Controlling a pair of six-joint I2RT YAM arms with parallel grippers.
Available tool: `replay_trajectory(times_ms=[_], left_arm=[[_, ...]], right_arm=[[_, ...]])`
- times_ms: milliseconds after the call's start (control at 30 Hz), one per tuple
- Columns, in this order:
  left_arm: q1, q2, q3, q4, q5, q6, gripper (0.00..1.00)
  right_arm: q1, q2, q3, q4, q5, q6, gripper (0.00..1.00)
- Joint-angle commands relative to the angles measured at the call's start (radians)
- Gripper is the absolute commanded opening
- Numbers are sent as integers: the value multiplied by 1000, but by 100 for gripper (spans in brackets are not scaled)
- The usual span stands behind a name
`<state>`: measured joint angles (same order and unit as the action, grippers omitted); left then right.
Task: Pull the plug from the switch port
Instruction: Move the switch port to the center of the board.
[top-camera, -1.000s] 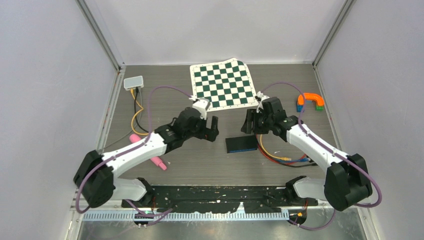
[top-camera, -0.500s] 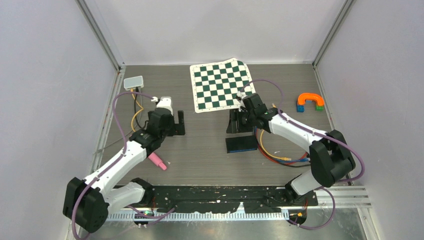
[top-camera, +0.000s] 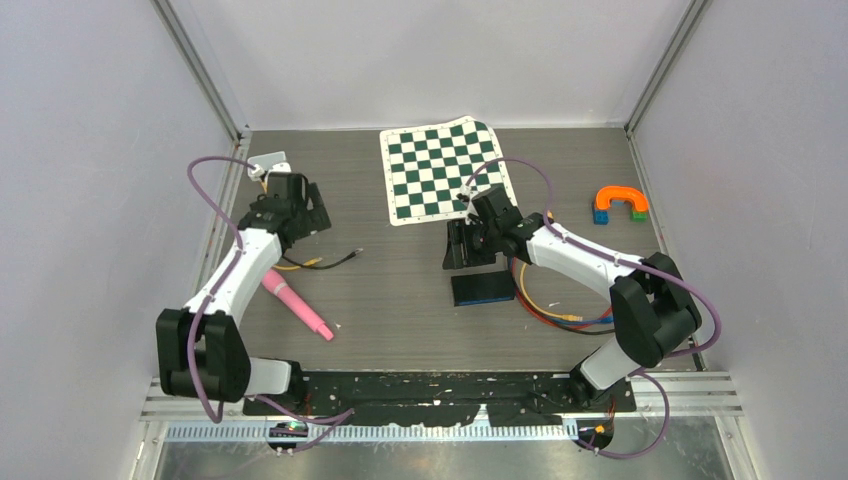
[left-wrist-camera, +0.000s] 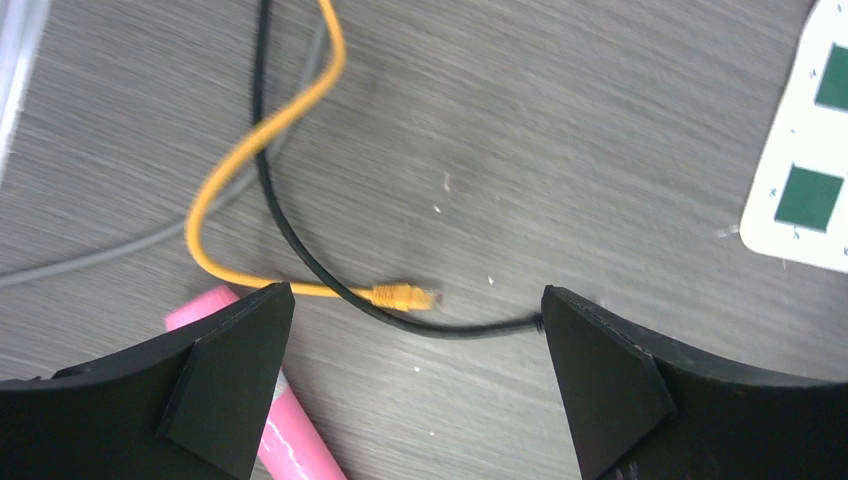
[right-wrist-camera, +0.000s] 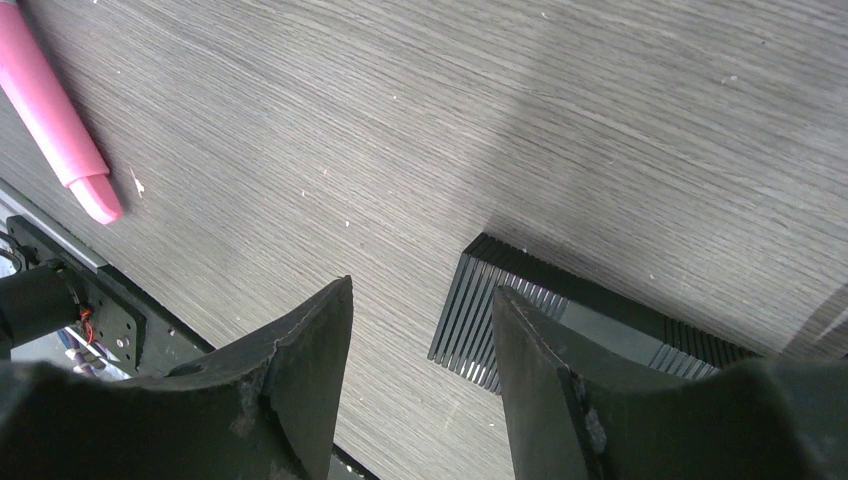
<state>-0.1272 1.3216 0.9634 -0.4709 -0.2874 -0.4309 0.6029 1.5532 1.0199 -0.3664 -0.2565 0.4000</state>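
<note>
The switch (top-camera: 483, 288) is the small white box at the back left. Orange, red and blue cables (top-camera: 560, 312) loop off the right side of a flat black finned box mid-table; the switch's ports are hidden, so I cannot tell if a plug sits in one. My right gripper (top-camera: 458, 245) (right-wrist-camera: 422, 288) hovers open over the black box's left end, nothing between its fingers. My left gripper (top-camera: 308, 212) (left-wrist-camera: 418, 300) is wide open at the far left. It hangs above a loose yellow plug (left-wrist-camera: 405, 296) (top-camera: 315, 263) and a black cable (left-wrist-camera: 300, 250).
The small white box (top-camera: 267, 163) with yellow, black and grey cables sits at the back left. A pink marker (top-camera: 296, 305) lies front left. The checkerboard sheet (top-camera: 445, 170) is at the back, and an orange, blue and green block cluster (top-camera: 620, 203) at the right.
My left arm swung left and back toward the white box, uncovering the yellow plug and black cable end. My right gripper shifted left over the black box's left end.
</note>
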Motion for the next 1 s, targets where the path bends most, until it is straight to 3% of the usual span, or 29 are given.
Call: replay_trajectory(times_ms=[0, 133, 367, 667, 733, 967], left_arm=[[74, 86, 133, -48, -15, 22, 100], [109, 146, 216, -111, -63, 32, 100], [186, 182, 213, -135, -134, 25, 99], [330, 311, 238, -135, 146, 18, 98], [337, 353, 265, -154, 190, 31, 92], [336, 497, 340, -158, 327, 77, 87]], right_arm=[[3, -38, -15, 17, -8, -8, 60], [3, -42, -27, 14, 10, -21, 60], [3, -25, -38, 28, -13, -23, 60], [4, -24, -48, 35, -53, -23, 60], [3, -32, -55, 37, -54, -23, 60], [3, -52, -81, 36, -58, -13, 60]])
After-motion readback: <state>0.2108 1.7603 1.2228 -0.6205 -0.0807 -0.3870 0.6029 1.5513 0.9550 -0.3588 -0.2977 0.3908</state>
